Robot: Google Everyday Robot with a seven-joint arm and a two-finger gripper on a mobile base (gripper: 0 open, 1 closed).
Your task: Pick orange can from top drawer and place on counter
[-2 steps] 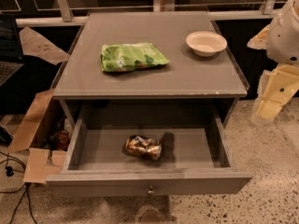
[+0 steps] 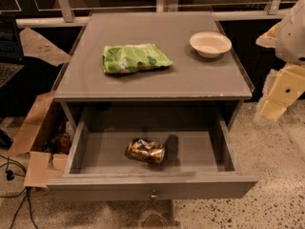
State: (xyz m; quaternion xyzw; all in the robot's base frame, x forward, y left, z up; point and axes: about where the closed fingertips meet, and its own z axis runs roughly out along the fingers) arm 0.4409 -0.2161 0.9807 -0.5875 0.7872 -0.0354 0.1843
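The orange can [image 2: 146, 150] lies on its side in the middle of the open top drawer [image 2: 152, 184], whose small round knob [image 2: 153, 193] shows on the front. The counter [image 2: 157, 80] above it is a flat grey top. My gripper [image 2: 276, 99] hangs at the right edge of the view, beside the cabinet's right side and higher than the counter's front edge. It is well to the right of the can and apart from it, and holds nothing that I can see.
A green crinkly snack bag [image 2: 134, 58] lies on the counter's left middle and a white bowl [image 2: 210, 43] stands at its back right. An open cardboard box [image 2: 38, 137] and cables [image 2: 12, 175] sit on the floor to the left. A speckled floor lies to the right.
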